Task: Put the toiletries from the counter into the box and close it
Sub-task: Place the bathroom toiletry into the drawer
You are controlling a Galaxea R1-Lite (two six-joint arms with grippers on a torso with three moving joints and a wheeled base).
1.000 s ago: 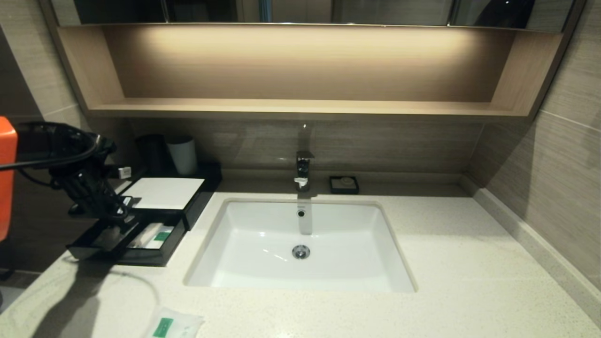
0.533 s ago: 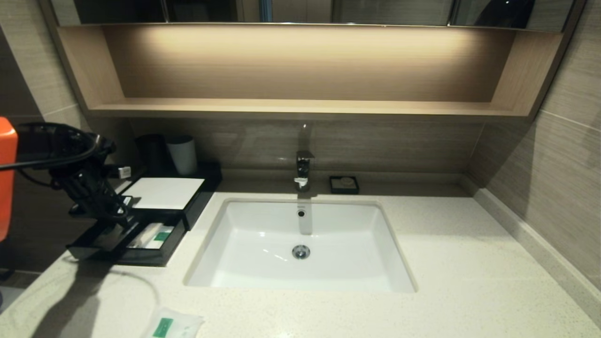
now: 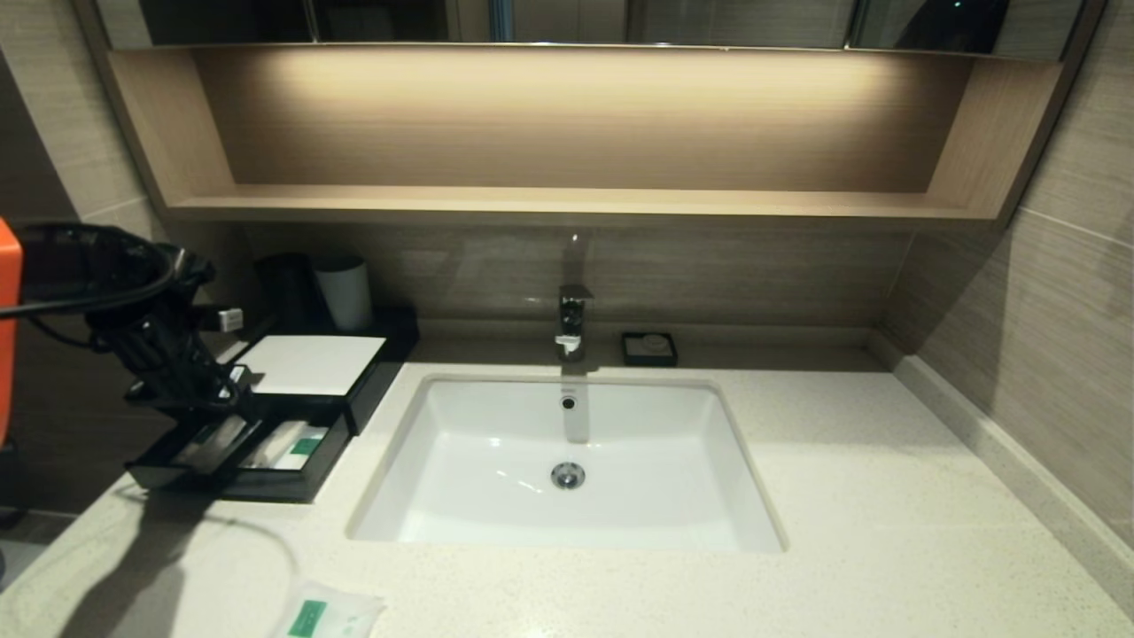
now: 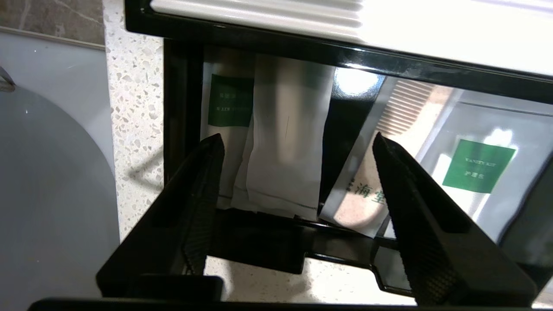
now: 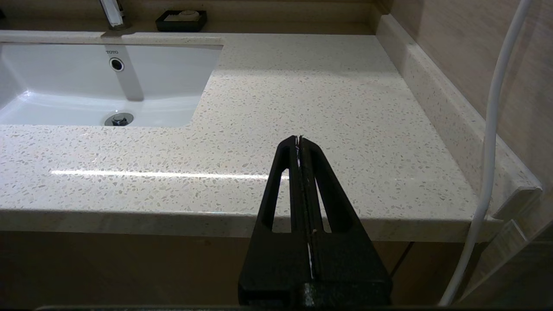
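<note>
Black box [image 3: 354,390] drawer holds wrapped toiletries [image 4: 281,168]; left end effector [image 4: 298,147] hangs above, jaws spread, gripping nothing.

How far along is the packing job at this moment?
Done: wrapped packets lie in the open drawer of the box. In hand: nothing; the left gripper hangs open above the drawer. The right gripper is parked shut off the counter's front edge. Left: one sachet on the counter's near edge, then pushing the drawer shut.
</note>
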